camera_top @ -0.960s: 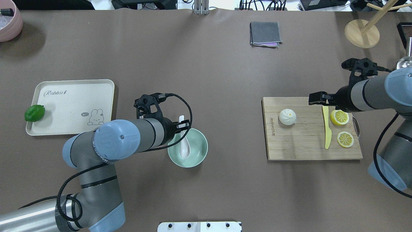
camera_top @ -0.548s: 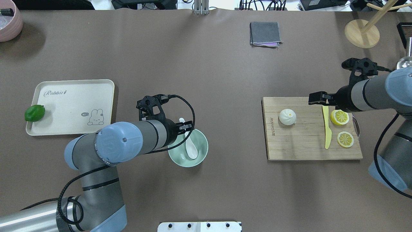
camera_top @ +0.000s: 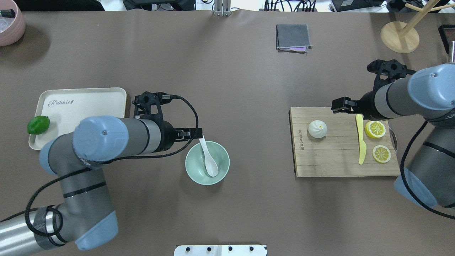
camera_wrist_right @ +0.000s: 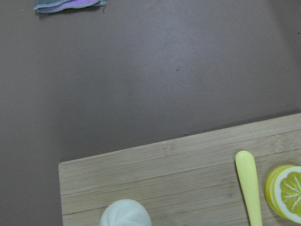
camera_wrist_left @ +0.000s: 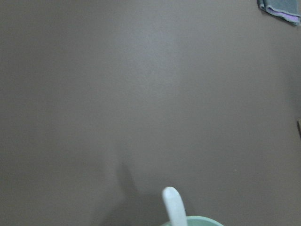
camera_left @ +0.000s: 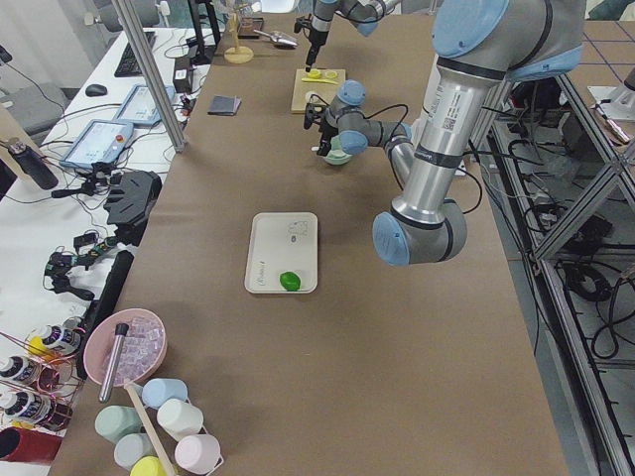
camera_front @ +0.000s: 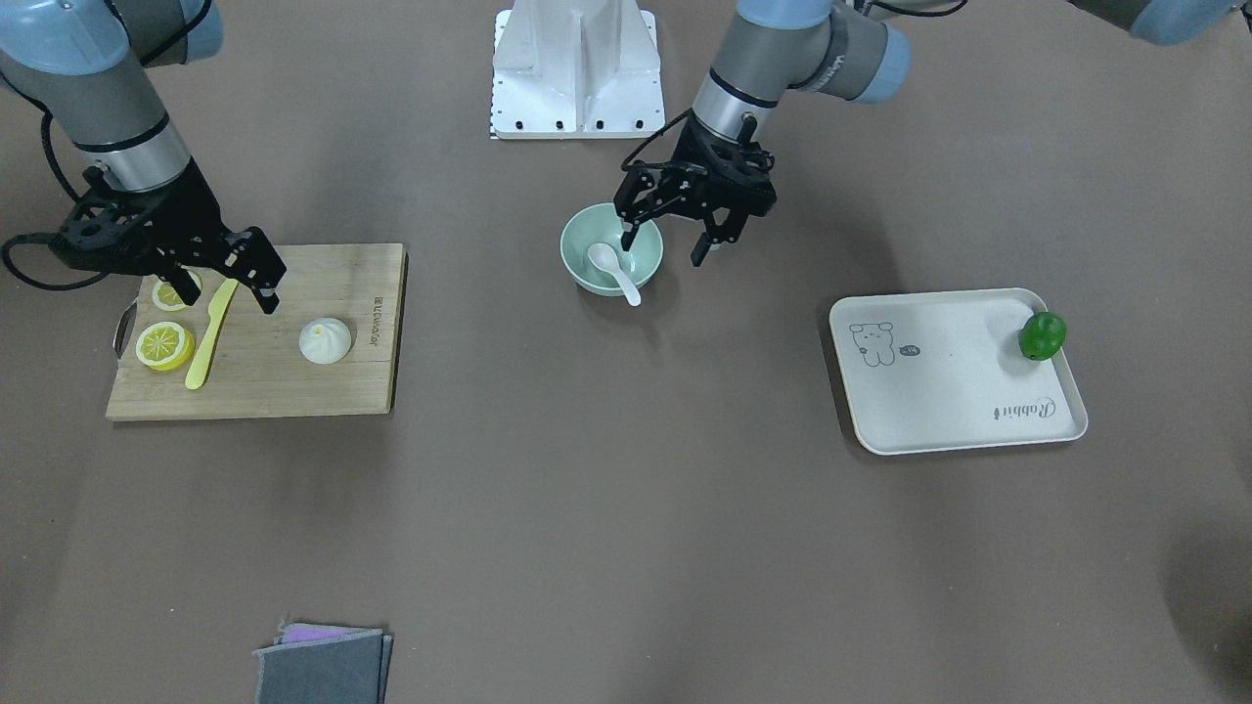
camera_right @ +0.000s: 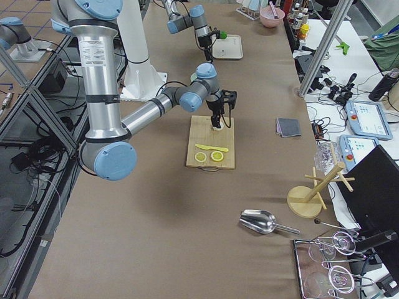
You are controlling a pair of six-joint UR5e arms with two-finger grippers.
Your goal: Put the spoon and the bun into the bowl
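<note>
The white spoon lies in the mint-green bowl, scoop down, handle leaning on the far rim; it also shows in the front view and the left wrist view. My left gripper is open and empty just left of the handle tip, its fingers straddling the bowl's edge in the front view. The white bun sits on the wooden cutting board, also seen in the right wrist view. My right gripper is open and empty above the board's far edge, beside the bun.
A yellow plastic knife and two lemon slices lie on the board's right part. A cream tray with a green lime sits at the left. A grey cloth, wooden stand and pink bowl stand far back.
My left gripper has let go of the spoon and drawn back to the left; the spoon now rests in the bowl. My right gripper has shifted slightly left over the board's far edge.
</note>
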